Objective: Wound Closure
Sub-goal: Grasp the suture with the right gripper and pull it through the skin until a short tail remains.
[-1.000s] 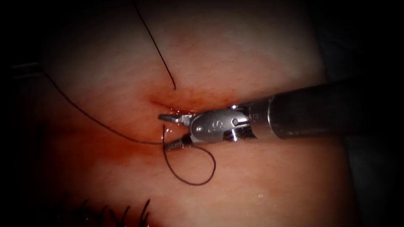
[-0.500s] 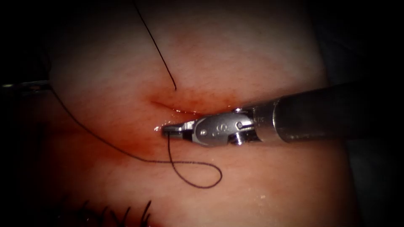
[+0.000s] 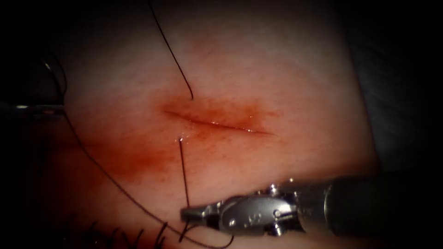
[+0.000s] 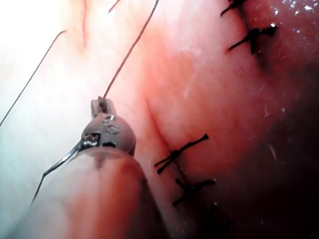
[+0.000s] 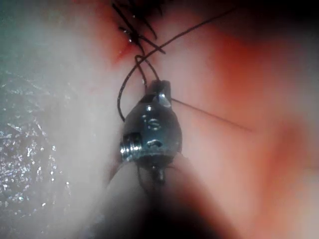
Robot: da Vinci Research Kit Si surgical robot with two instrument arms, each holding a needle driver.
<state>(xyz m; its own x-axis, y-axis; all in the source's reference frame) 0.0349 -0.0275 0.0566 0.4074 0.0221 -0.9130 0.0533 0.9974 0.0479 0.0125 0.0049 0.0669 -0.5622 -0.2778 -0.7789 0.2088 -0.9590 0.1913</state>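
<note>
Here the right tool (image 3: 187, 213) lies low near the tissue's (image 3: 277, 69) near edge, shaft level and reaching in from the right, jaws pressed together on the thread (image 3: 183, 170). The thread runs taut from a spot just below the cut's (image 3: 217, 122) left end down to the jaws, then loops off under them; another strand climbs from above the cut toward the far edge. Around the cut the tissue is bare, stained with red fluid (image 3: 138, 157). At the dark left edge a thin metal piece (image 3: 34, 109) is hard to make out. Older stitches (image 3: 134, 233) sit at the near edge. I can just make out the needle by the left tool's jaws.
</note>
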